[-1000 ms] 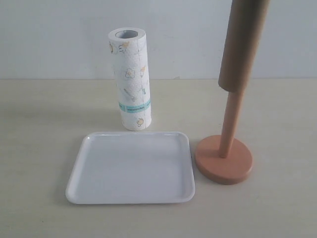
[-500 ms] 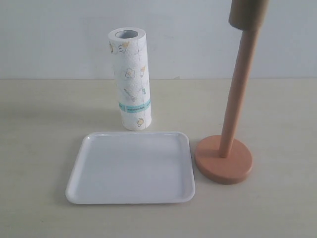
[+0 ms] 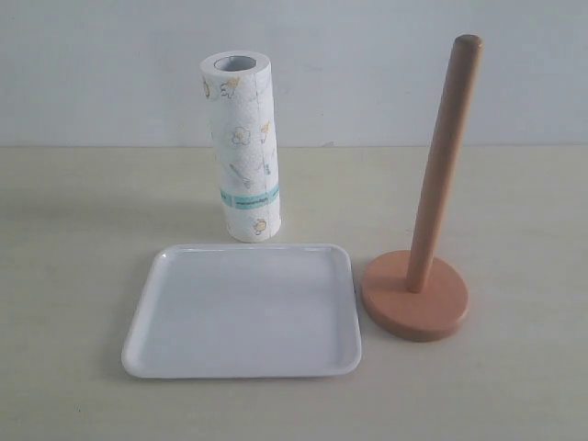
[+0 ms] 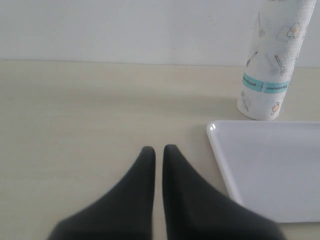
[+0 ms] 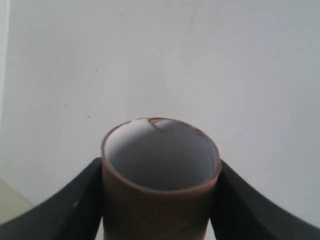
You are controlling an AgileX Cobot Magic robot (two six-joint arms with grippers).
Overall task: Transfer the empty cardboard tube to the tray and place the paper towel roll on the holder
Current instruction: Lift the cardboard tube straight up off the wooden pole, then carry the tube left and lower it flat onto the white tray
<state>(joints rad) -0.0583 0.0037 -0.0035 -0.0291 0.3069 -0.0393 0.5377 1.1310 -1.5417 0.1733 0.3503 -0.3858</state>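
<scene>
The empty cardboard tube (image 5: 160, 200) fills the right wrist view, hollow end toward the camera, with my right gripper (image 5: 161, 200) shut on its sides; both are out of the exterior view. The holder (image 3: 415, 303) stands bare on the right, its slim pole (image 3: 443, 156) fully exposed. The paper towel roll (image 3: 243, 147) stands upright behind the tray (image 3: 156, 354), and also shows in the left wrist view as the roll (image 4: 272, 65) beyond the tray's rim (image 4: 220, 150). My left gripper (image 4: 159, 150) hovers shut and empty over the table, left of the tray.
A pale wooden tabletop (image 3: 73, 239) carries everything, with a plain white wall (image 3: 110, 64) behind it. The holder's round base (image 3: 432, 317) sits close to the tray's right edge.
The cardboard tube has been lifted up off the holder's pole and out of the top of the exterior view. The pole's rounded top now shows. Roll and tray have stayed put.
</scene>
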